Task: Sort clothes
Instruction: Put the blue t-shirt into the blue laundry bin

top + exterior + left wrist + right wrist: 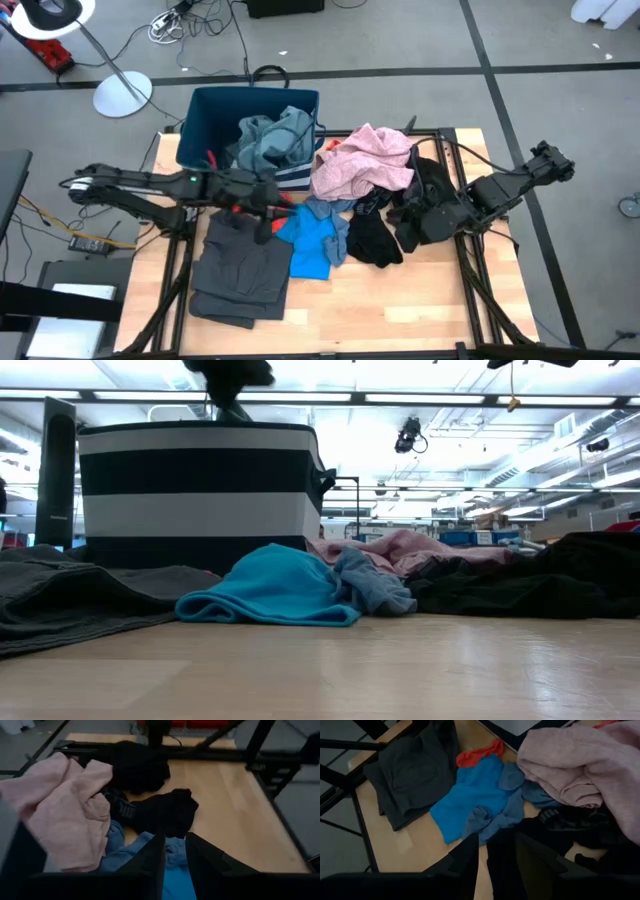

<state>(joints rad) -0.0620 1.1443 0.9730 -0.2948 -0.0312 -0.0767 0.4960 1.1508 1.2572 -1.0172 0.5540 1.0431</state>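
Left gripper (268, 222) above bright blue garment (310, 243); fingers (152, 857) slightly parted, nothing pinched. Dark grey garment (238, 268) just beside it; pink garment (362, 160) and black garment (375, 240) beyond. Right gripper (425, 222) over black clothes (580, 832); fingers (466, 857) parted, cannot tell if fabric pinched.

Risk: blue garment overlaps grey-blue piece (495, 817); a narrow pinch likely drags both, or slips off a single fold. Bin (215, 115) behind left gripper; lifted cloth may snag rim.

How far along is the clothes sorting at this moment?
Early to midway. Done: a grey-blue garment lies in the bin, and a dark grey garment lies flat, apart from the pile. In hand: nothing visibly gripped; the left end effector hovers by the bright blue garment. Left: pink garment, black clothes.
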